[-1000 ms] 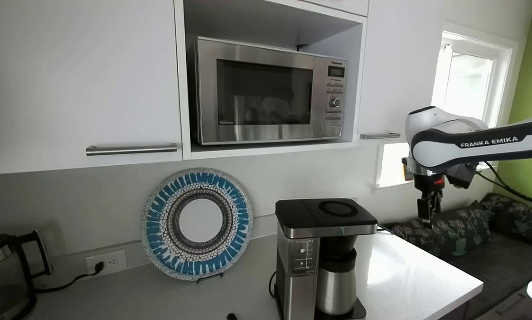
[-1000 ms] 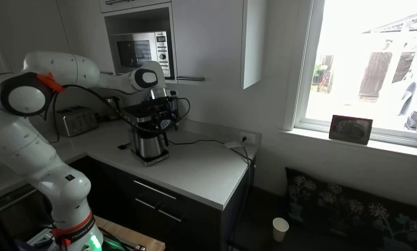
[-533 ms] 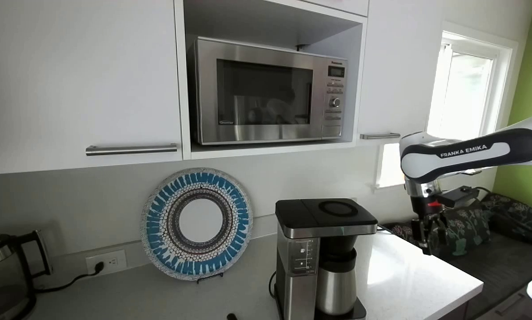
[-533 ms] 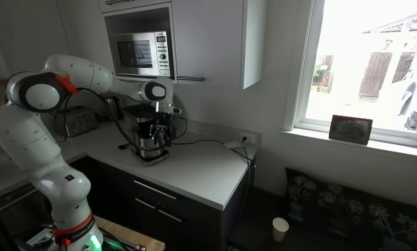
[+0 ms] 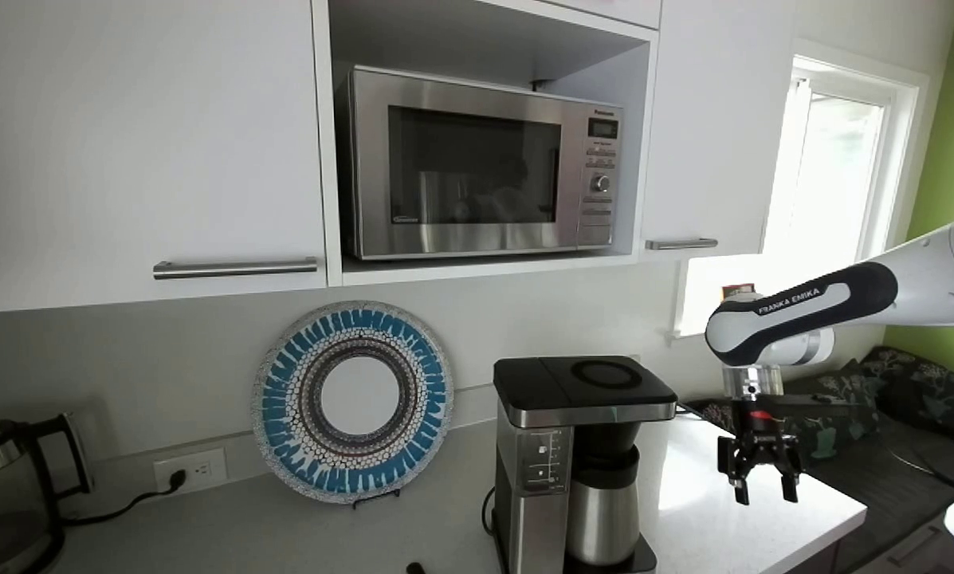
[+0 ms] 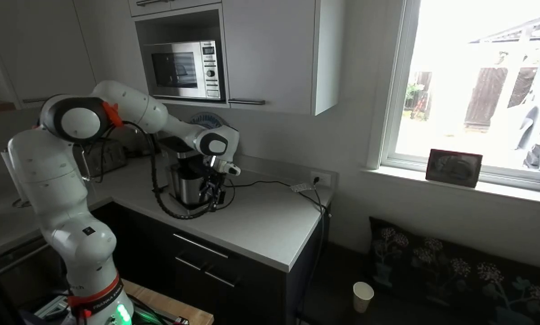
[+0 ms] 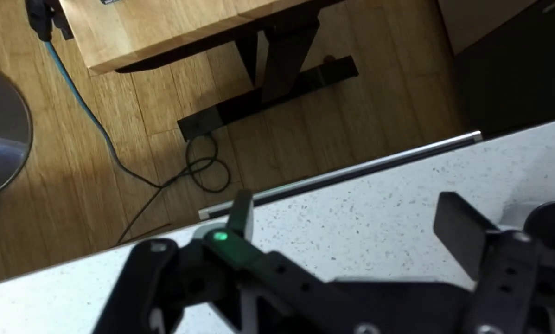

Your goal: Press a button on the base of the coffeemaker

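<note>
Gripper (image 5: 766,492) lowered beside the coffeemaker (image 5: 552,456), jaws apart.
By the front edge of the counter (image 7: 374,222), you're probably placed to aim for the base (image 5: 642,560).

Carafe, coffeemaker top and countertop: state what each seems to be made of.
Carafe: likely brushed steel, judging by its soft grey metallic sheen.
Coffeemaker top: probably plastic, by its even, low-shine black; the silver band edging it looks metal.
Countertop: stone or composite, can't tell which; pale with dark flecks, glossy where light reflects.
</note>
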{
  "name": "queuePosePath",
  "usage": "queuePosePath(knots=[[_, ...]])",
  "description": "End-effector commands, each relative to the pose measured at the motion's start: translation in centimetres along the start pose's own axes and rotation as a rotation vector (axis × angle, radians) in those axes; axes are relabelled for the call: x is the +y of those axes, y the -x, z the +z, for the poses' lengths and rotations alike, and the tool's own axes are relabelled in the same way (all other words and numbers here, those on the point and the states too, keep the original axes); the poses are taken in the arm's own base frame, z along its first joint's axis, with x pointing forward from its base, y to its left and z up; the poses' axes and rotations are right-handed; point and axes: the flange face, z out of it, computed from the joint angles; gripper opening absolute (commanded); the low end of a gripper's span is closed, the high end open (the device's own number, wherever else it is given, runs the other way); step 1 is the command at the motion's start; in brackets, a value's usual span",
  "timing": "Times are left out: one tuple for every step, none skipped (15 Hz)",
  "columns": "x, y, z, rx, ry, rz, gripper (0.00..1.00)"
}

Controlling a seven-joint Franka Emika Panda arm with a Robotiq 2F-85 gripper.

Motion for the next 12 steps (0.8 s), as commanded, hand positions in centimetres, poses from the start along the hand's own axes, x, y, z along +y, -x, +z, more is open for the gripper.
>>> queuePosePath(knots=[[0.0, -0.1, 0.1, -0.003, 0.002, -0.001, 1.0], [-0.1, -0.2, -0.1, 0.001, 0.002, -0.002, 1.0], [-0.1, -0.1, -0.4, 0.006, 0.002, -0.004, 1.0], [-0.1, -0.1, -0.5, 0.01, 0.002, -0.004, 1.0], [-0.1, 0.0, -0.6, 0.012, 0.002, -0.005, 1.0], [-0.1, -0.9, 0.3, -0.015, -0.029, 0.068, 1.0], [-0.2, -1.5, 1.2, -0.007, -0.048, 0.132, 1.0], [-0.5, -2.0, 2.2, -0.012, -0.065, 0.193, 1.0], [-0.8, -2.4, 2.8, -0.007, -0.083, 0.242, 1.0], [-1.0, -2.9, 3.5, -0.01, -0.107, 0.291, 1.0], [-1.3, -3.3, 4.4, -0.016, -0.134, 0.33, 1.0], [-1.5, -3.9, 5.2, -0.012, -0.161, 0.373, 1.0]])
